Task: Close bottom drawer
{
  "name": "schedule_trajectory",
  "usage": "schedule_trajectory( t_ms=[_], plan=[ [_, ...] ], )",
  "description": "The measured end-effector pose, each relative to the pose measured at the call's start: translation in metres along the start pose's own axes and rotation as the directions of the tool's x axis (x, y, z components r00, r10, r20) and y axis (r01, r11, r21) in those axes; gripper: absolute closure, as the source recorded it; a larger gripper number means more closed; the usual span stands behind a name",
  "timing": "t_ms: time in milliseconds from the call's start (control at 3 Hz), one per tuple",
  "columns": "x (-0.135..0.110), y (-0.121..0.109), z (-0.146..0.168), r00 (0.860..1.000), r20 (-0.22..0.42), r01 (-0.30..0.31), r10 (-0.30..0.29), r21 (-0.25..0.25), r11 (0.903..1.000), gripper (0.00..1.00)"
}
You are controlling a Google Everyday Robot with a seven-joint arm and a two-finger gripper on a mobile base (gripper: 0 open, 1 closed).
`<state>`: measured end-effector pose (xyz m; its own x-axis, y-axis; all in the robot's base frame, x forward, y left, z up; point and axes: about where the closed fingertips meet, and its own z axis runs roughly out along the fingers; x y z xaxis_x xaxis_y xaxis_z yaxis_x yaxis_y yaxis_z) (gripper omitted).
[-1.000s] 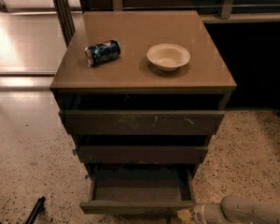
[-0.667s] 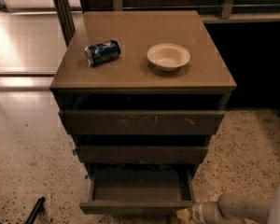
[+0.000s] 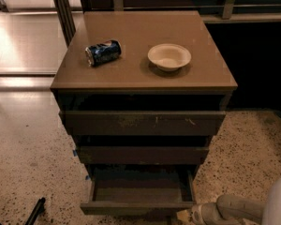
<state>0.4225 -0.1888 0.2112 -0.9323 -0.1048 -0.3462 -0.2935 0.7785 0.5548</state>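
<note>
The bottom drawer (image 3: 138, 207) is the lowest of three dark grey-brown drawers of the cabinet. It stands pulled out, and its shallow tray (image 3: 139, 191) shows empty. Its flat front runs along the lower edge of the view. My gripper (image 3: 189, 215) comes in from the lower right on a pale arm (image 3: 234, 209). Its tip is at the right end of the drawer's front. I cannot tell whether it touches the front.
The middle drawer (image 3: 143, 154) and the wide top drawer (image 3: 143, 123) with pale scratch marks sit slightly out. A blue can (image 3: 103, 52) lies on its side and a white bowl (image 3: 169, 56) stands on the cabinet top (image 3: 131, 74). Speckled floor surrounds the cabinet. A dark object (image 3: 35, 210) lies at lower left.
My arm has come further into view at the lower right, and the gripper has shifted slightly toward the drawer's right front corner. The drawer stands as open as before.
</note>
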Motion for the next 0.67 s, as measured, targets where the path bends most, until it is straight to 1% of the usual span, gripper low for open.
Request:
schedule_trajectory(
  t_ms=[333,667],
  plan=[
    [0.0,-0.016,0.014,1.0,-0.008,-0.022,0.022,0.016,0.9996,1.0],
    [-0.005,-0.026,0.022,1.0,-0.003,-0.01,0.01,0.013,0.9999,1.0]
  ],
)
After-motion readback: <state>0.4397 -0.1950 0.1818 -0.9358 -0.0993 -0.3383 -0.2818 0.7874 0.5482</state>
